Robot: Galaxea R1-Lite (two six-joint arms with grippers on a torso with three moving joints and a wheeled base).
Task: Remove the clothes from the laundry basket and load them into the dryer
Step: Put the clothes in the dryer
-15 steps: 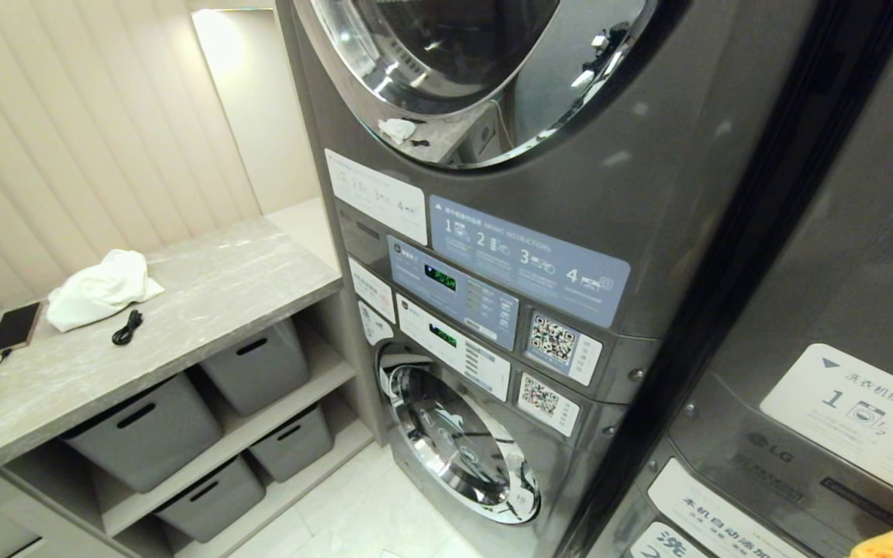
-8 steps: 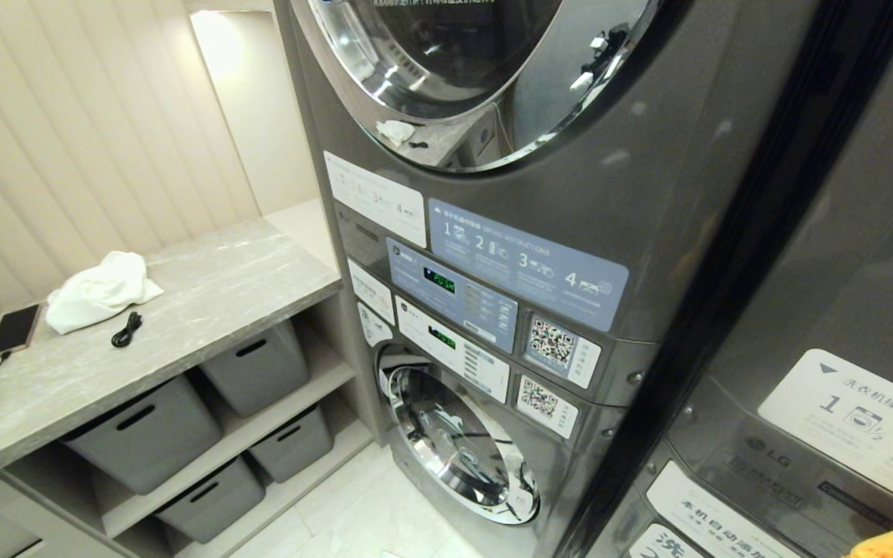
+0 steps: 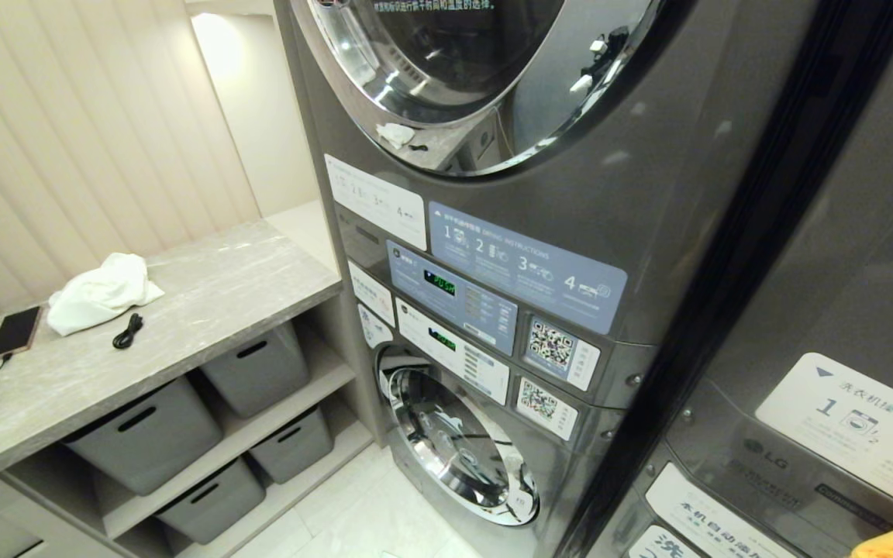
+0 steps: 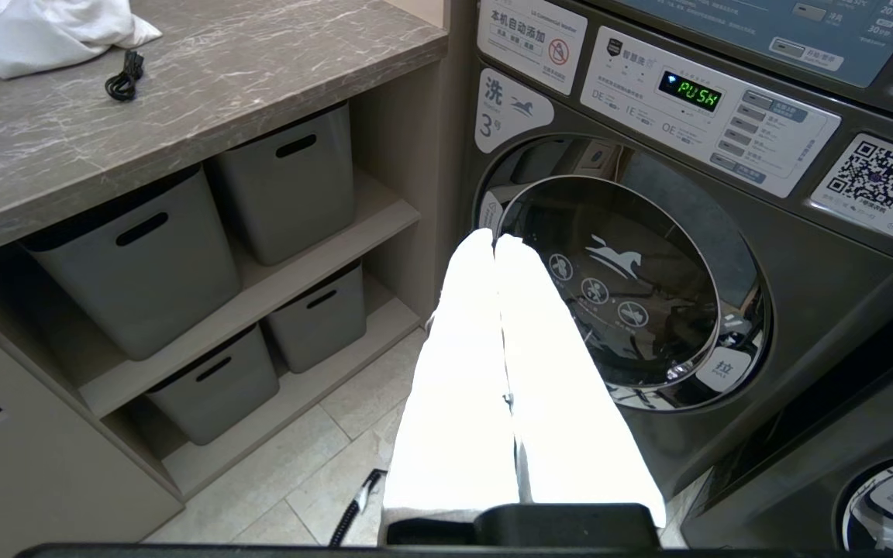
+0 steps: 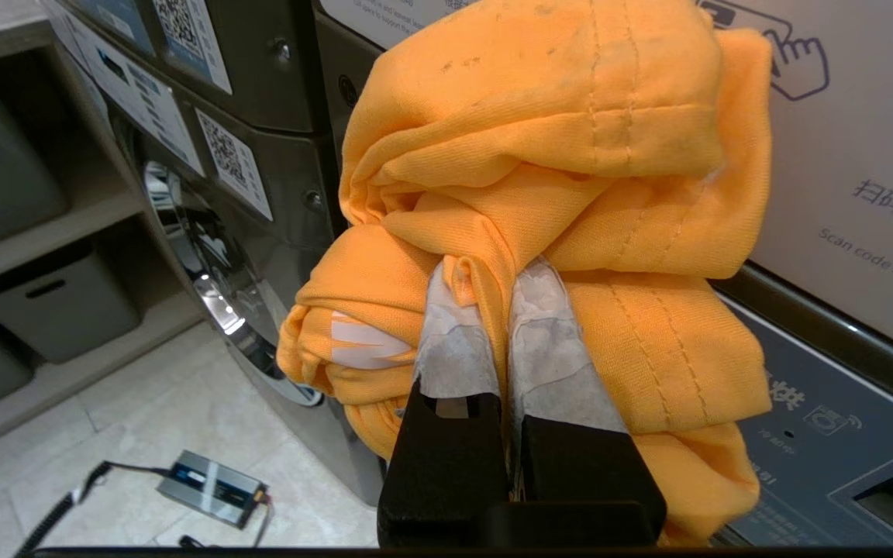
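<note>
While the orange garment [image 5: 539, 194] is carried toward the machines, it is clamped in the right gripper [image 5: 497, 310], whose taped fingers [image 5: 454, 341] are closed tight on a fold of the cloth, the rest bunched around and above them. In the head view only a corner of that garment shows, at the lower right edge of the frame. The left gripper [image 4: 495, 244] is pressed shut on nothing and hangs idle in front of the lower machine's door [image 4: 617, 287].

The dryer door [image 3: 477, 70] — the upper round one in the stacked unit [image 3: 648, 194] — appears to be closed, so the load cannot go in yet. The step in hand is judged to be the approach to that door. It would be done well if the free left gripper were used for the door, so that the grip on the garment need not be given up. The bundle should be kept high and clear of the control panel [image 3: 454, 294] as it is raised, since loose folds hang below the fingers and could catch.

On the counter [image 3: 222, 294] beside the unit a white cloth [image 3: 101, 291], a phone [image 3: 14, 332] and a coiled cable [image 3: 128, 330] lie toward its left end; no laundry basket is seen in these views.
</note>
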